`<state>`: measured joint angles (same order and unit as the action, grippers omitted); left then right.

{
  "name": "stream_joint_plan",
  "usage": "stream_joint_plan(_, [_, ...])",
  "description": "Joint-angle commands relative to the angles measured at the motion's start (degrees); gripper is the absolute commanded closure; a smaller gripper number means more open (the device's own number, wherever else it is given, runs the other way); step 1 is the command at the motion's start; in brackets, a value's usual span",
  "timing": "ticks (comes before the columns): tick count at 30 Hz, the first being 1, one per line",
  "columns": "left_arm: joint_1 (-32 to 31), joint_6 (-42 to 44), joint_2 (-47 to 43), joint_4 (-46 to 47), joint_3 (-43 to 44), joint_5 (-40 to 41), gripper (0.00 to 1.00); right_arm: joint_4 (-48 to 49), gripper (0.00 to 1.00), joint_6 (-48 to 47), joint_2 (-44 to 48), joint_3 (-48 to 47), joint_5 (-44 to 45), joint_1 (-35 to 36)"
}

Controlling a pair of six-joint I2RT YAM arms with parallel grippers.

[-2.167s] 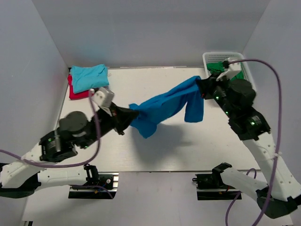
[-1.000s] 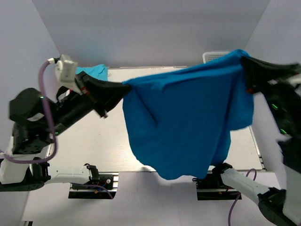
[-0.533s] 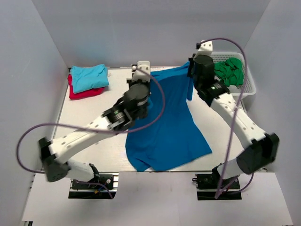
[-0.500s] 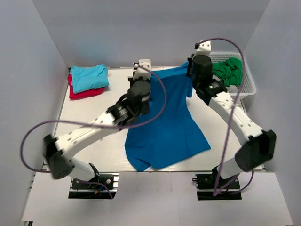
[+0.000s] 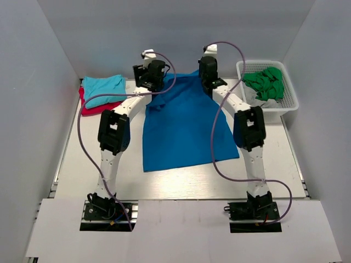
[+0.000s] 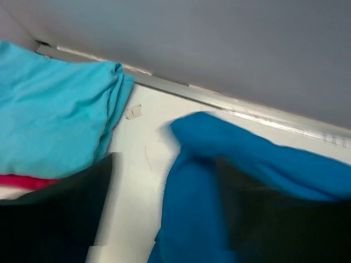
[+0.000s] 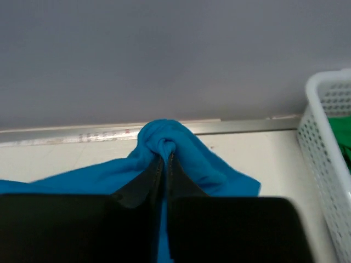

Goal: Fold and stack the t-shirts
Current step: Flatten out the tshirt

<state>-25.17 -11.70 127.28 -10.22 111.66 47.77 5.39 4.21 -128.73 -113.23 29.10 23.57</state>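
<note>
Both arms are stretched far forward from their bases, and the wrists are held over the far edge of the royal-blue t-shirt (image 5: pixel 181 126). The left arm (image 5: pixel 112 131) is run along the shirt's left side, the right arm (image 5: pixel 249 129) along its right side. The left gripper (image 6: pixel 164 164) is seen at the shirt's far left corner, its fingers (image 6: pixel 60 219) spread wide. The right gripper (image 7: pixel 164 156) is pinched tight on a fold at the shirt's far right corner.
</note>
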Motion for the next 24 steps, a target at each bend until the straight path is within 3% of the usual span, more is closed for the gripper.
stream_joint_plan(1, [4.4, 0.4, 5.6, -1.0, 8.9, -4.4, 0.00, 9.6, 0.88, -3.4, -9.8, -8.1, -1.9, -2.4])
stream_joint_plan(2, [4.9, 0.4, 7.5, -2.2, 15.3, -5.5, 0.00, 8.5, 0.65, -3.9, -11.3, -15.2, -2.3, -2.4])
stream_joint_plan(3, [5.0, -0.2, 9.2, -4.4, 18.4, -6.7, 0.00, 6.8, 0.32, -3.9, -12.4, -17.6, -2.6, -2.3])
stream_joint_plan(4, [5.5, -0.2, 11.0, -6.4, 20.4, -7.3, 0.00, 5.4, 0.10, -3.9, -12.9, -19.5, -2.1, -2.4])
stream_joint_plan(6, [5.5, -0.8, 9.9, -7.0, 21.7, -9.9, 0.00, 1.2, 0.10, -3.4, -10.2, -17.7, -3.8, -2.4])
stream_joint_plan(7, [5.5, -0.8, 8.5, -7.0, 19.8, -11.2, 0.00, 1.3, 0.10, -3.4, -2.8, -11.8, -5.4, -2.2])
stream_joint_plan(11, [3.6, -0.3, -3.1, -3.5, 2.5, -20.7, 0.00, -4.8, 0.10, 2.4, 11.8, 8.0, -10.2, -2.0])
stream_joint_plan(12, [3.6, 1.6, -7.7, -1.8, -0.9, -27.8, 0.00, -5.3, 0.10, 6.0, 14.1, 17.7, -11.6, -2.0])
stream_joint_plan(14, [2.9, 1.6, -10.6, 0.5, -8.2, -36.0, 0.00, -5.3, 0.10, 7.8, 21.7, 24.3, -17.6, -2.0])
stream_joint_plan(15, [2.1, 1.6, -11.3, 0.5, -9.2, -38.8, 0.00, -5.3, 0.10, 10.4, 24.6, 32.3, -18.3, -1.7])
stream_joint_plan(20, [0.0, -1.0, -8.6, -4.6, -10.3, -38.6, 0.00, -11.3, 0.10, 15.5, 31.4, 46.3, -30.3, -0.8])
stream_joint_plan(24, [-0.7, -3.0, -8.0, -3.2, -15.0, -38.9, 0.00, -10.6, 0.10, 17.5, 36.3, 57.7, -33.5, 1.4])
